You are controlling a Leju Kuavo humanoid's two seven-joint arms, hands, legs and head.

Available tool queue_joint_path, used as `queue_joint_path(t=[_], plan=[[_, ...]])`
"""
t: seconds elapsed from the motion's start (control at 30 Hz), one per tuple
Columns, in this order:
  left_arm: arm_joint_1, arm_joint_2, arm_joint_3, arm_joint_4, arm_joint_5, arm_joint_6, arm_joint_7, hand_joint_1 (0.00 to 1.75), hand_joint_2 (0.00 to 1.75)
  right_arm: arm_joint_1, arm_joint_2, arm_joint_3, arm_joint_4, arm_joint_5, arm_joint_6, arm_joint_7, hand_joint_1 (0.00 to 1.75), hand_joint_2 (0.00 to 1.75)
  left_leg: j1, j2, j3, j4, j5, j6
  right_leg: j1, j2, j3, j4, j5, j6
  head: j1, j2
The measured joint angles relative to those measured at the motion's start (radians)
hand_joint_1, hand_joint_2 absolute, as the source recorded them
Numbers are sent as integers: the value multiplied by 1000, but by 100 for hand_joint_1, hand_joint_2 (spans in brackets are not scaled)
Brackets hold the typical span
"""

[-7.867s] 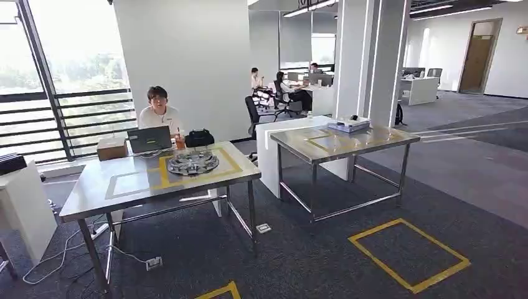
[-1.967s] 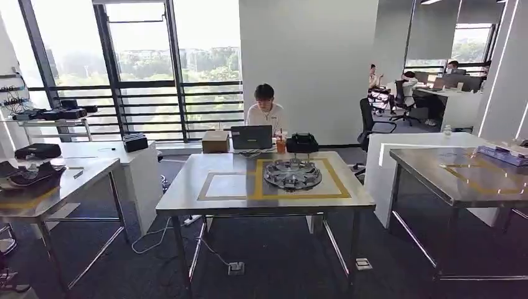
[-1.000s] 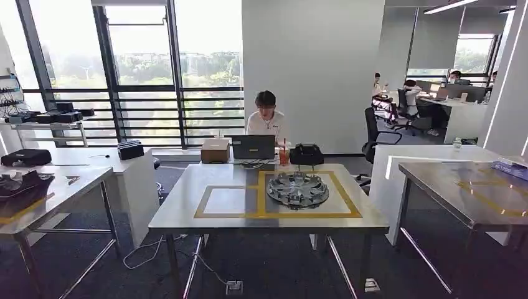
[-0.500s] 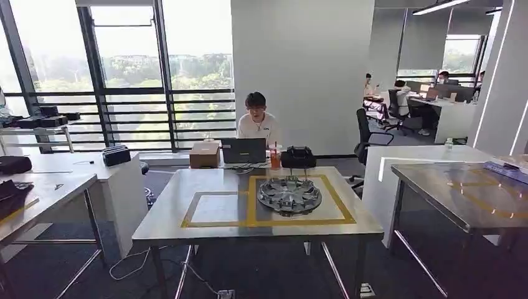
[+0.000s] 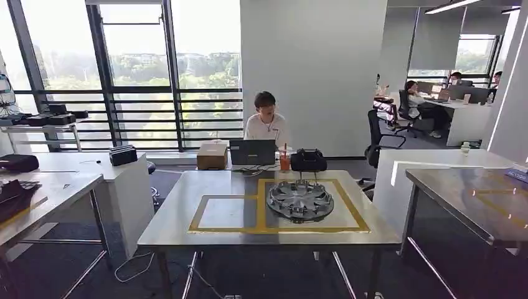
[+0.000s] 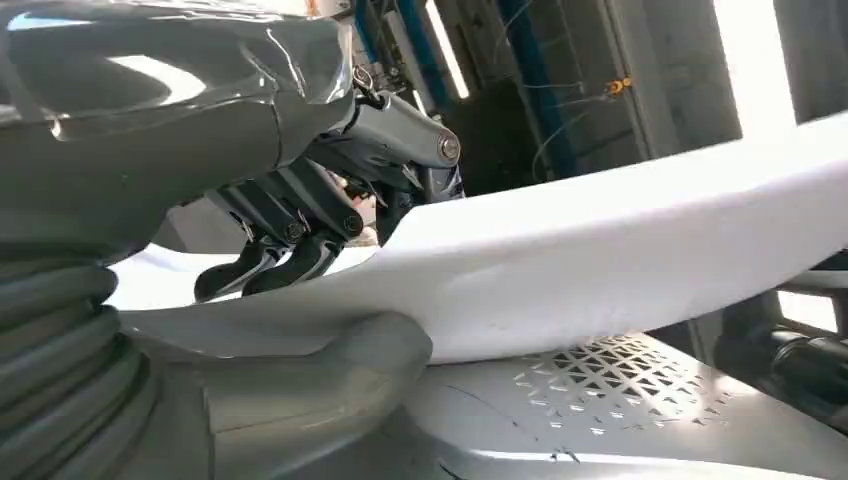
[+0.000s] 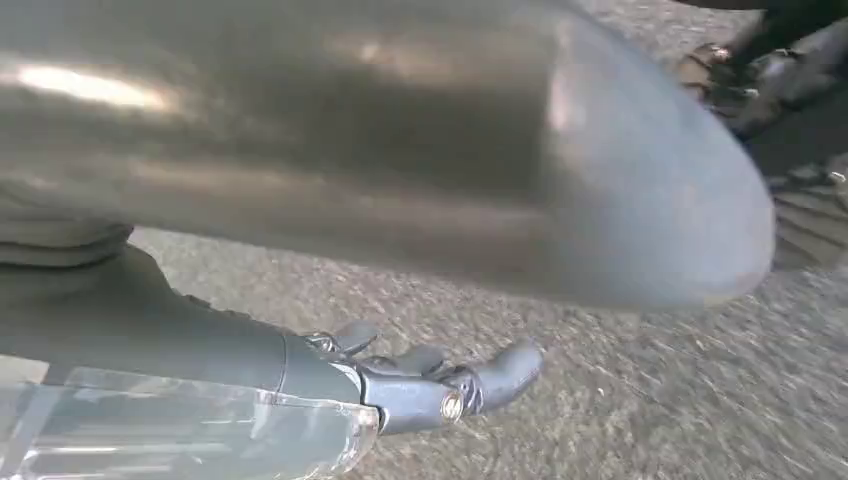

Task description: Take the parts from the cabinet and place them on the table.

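In the left wrist view my left hand (image 6: 290,210) grips a long white moulded part (image 6: 620,240), dark fingers (image 6: 270,265) on one face and the grey thumb (image 6: 330,385) on the other. In the right wrist view my right hand (image 7: 400,385) hangs over grey carpet with its fingers loosely stretched out and nothing between them. A large smooth grey surface (image 7: 400,150) lies close above it and I cannot tell what it is. Straight ahead in the head view stands a steel table (image 5: 180,224) with two yellow-taped squares. A round silver wheel-like part (image 5: 300,200) lies in the right square and the left square (image 5: 227,213) is bare.
A person (image 5: 266,121) sits behind the table with a laptop (image 5: 252,151), a cardboard box (image 5: 212,156), an orange cup (image 5: 284,161) and a black bag (image 5: 308,160). Another steel table (image 5: 473,199) stands on the right. On the left are a third table (image 5: 43,199) and a white counter (image 5: 93,171).
The camera has swung round from the two tables seen at an angle and now faces the taped table squarely. The table looks slightly nearer than half a second ago. The round part has stayed put.
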Motion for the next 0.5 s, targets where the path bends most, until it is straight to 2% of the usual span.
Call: queue_joint_path(t=[0.03,0.07,0.1,0.13,0.2,0.23,0.27,0.3,0.33,0.37,0.4,0.43,0.47,0.5], plan=[[1,3,0,0,-2,-1,-1,175,175,2,0,0,3,1,-2,-8,0,0,1,0,6,12,2,-4,-2,1,-4,-2,6,-7,0,0],[2,7,0,-2,-9,-2,-1,175,175,1,1,0,11,1,-4,-19,0,0,0,0,8,14,-2,-7,-3,1,4,-2,5,-12,-2,0],[1,11,0,-5,-14,-3,-1,175,175,-1,8,1,17,1,-7,-28,0,0,2,2,5,20,-11,-12,-12,2,13,-2,6,-14,-2,1],[-1,12,0,-6,-17,-3,0,175,175,-3,6,2,22,1,-10,-34,0,0,4,6,-10,50,-22,-20,-12,2,18,-3,2,-19,-2,1],[0,18,0,-6,-20,-3,0,175,175,-11,10,3,31,1,-11,-39,0,0,15,9,-100,204,-81,-36,-11,3,21,-3,-5,-28,-6,0],[1,20,0,-6,-21,-3,0,175,175,-12,11,3,35,1,-12,-39,0,0,19,11,-151,279,-113,-40,-11,3,23,-3,-10,-28,-7,0],[2,22,0,-6,-22,-3,0,175,175,-12,12,3,38,1,-12,-40,0,0,23,12,-191,330,-127,-44,-11,3,26,-3,-14,-28,-8,0],[2,23,-1,-6,-24,-3,0,175,175,-12,12,4,41,1,-12,-42,0,0,25,13,-205,330,-111,-44,-11,3,32,-3,-19,-27,-8,0],[1,24,-2,-5,-27,-3,0,175,175,-13,13,4,45,0,-13,-45,0,0,26,13,-193,280,-67,-43,-10,3,42,-3,-25,-26,-9,0],[1,26,-2,-5,-31,-1,-1,175,175,-14,14,5,47,0,-15,-51,0,0,26,13,-159,194,-9,-40,-9,4,53,-3,-31,-25,-9,0],[-2,27,-3,-5,-32,1,-1,175,175,-18,15,6,47,0,-15,-54,0,0,24,14,-120,100,50,-32,-7,4,63,-4,-36,-24,-11,0],[-7,30,-6,-5,-34,5,-3,175,175,-22,17,7,47,0,-16,-57,0,0,19,16,-91,23,90,-18,-7,5,67,-7,-42,-22,-10,0],[-11,32,-10,-4,-35,9,-6,175,175,-26,20,8,47,0,-16,-58,0,0,14,18,-88,22,51,-17,-1,6,73,-7,-44,-17,-9,0],[-16,33,-13,-3,-36,13,-8,175,175,-31,20,11,47,-1,-18,-59,0,0,12,15,-88,21,42,-14,-4,8,70,-7,-48,-11,-11,0]])
